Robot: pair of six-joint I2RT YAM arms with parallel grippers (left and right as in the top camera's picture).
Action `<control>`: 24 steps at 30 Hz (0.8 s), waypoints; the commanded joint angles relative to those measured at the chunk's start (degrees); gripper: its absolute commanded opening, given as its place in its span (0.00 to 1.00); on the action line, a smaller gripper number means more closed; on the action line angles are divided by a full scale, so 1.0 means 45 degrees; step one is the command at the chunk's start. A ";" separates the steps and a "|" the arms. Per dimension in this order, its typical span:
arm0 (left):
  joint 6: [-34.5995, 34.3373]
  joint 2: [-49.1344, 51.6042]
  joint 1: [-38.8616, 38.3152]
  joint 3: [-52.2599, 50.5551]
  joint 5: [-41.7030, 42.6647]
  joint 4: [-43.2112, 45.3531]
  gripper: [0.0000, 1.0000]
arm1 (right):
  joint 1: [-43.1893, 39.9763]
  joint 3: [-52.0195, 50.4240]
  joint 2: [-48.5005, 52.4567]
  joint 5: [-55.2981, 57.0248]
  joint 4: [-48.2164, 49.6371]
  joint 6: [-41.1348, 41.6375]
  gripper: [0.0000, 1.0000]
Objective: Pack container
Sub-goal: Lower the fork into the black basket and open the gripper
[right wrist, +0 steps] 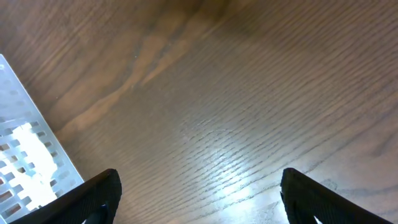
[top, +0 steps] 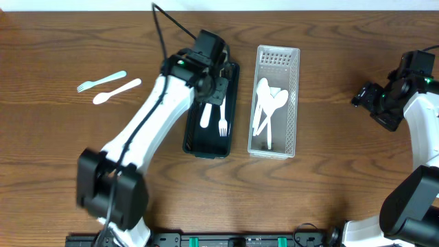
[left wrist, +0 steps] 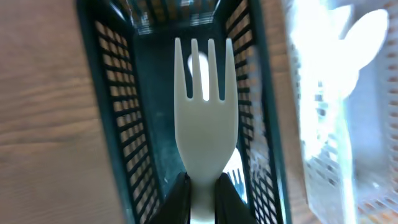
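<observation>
Left fingers [left wrist: 178,200] clamped tight on white fork [left wrist: 204,118] handle, fork over dark basket [left wrist: 118,124] interior. Right fingers [right wrist: 93,198] spread wide, holding nothing, above bench [right wrist: 249,93] beside white basket [right wrist: 25,143].

Open table [top: 329,147] lies between white basket [top: 296,103] and right gripper [top: 362,96]; the left arm [top: 161,110] overhangs the black basket [top: 206,154].

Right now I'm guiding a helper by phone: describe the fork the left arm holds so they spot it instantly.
Find the dark mesh basket mid-table, just left of the white basket. Over it the left tool pinches a white fork by its handle, tines pointing away. Unlike the loose fork lying far left on the table, this one is gripped.
</observation>
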 commanded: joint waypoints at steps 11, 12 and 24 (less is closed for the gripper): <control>-0.0636 0.0087 0.0539 0.0884 -0.0850 -0.1166 0.73 | -0.0058 -0.0010 0.0083 -0.0024 0.0058 -0.0053 0.85; -0.0641 -0.0160 0.0743 0.1035 -0.1190 -0.1375 0.75 | -0.0058 -0.0010 0.0083 -0.0024 0.0053 -0.0053 0.84; 0.4804 -0.0534 0.6207 0.1132 -0.2497 -0.1122 0.31 | -0.0058 -0.0010 0.0083 -0.0034 0.0063 -0.0053 0.87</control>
